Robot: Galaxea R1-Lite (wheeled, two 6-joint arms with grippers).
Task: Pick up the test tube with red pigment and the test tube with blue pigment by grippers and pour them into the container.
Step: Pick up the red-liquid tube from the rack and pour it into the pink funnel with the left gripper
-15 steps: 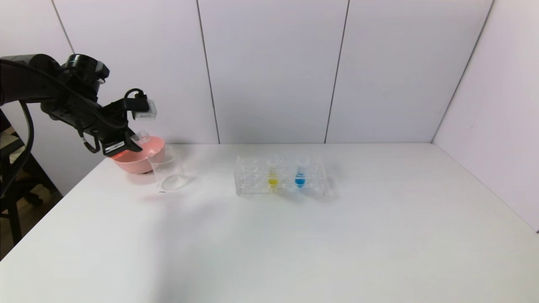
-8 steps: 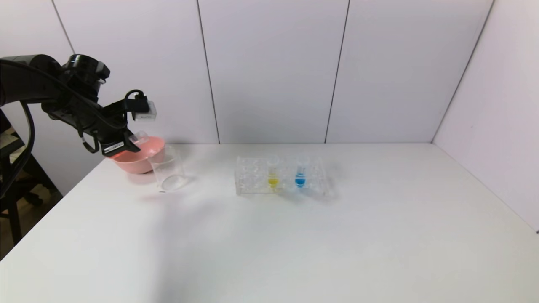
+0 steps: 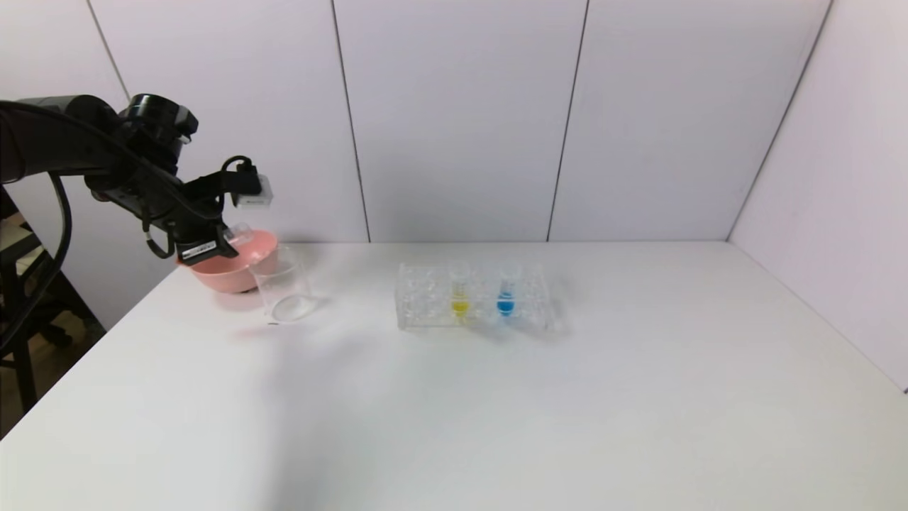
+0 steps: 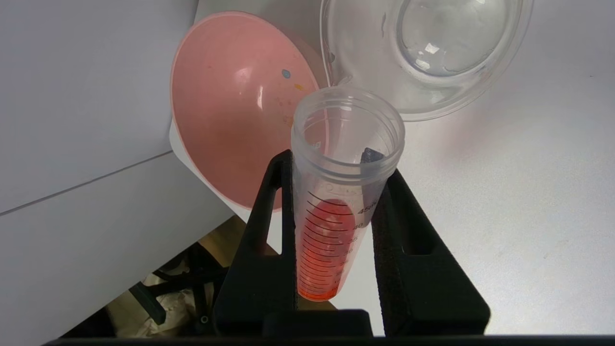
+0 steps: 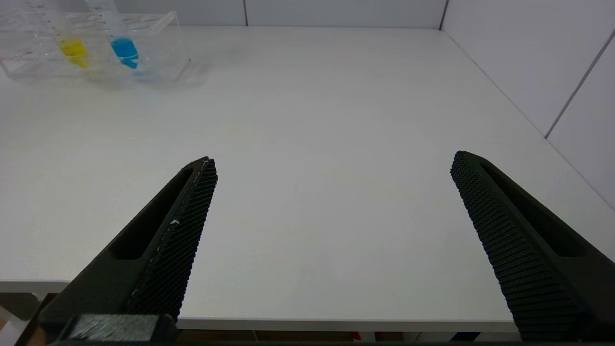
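My left gripper [image 3: 225, 245] hangs at the far left of the table, above the pink bowl, and is shut on the test tube with red pigment [image 4: 331, 226]. The tube is tilted, its open mouth [image 3: 240, 231] points toward the container, and red-orange liquid lies in its lower part. The container [image 3: 282, 285] is a clear beaker standing right of the bowl; it also shows in the left wrist view [image 4: 423, 53]. The test tube with blue pigment [image 3: 506, 294] stands in the clear rack [image 3: 425, 301]. My right gripper [image 5: 334, 163] is open and empty over the table's near edge.
A pink bowl [image 3: 220, 273] stands touching the beaker on its left, close to the table's left edge. A tube with yellow liquid [image 3: 460, 294] stands in the rack left of the blue one. White walls close off the back and right.
My left gripper has moved very slightly to the right with the red tube. Nothing else has moved.
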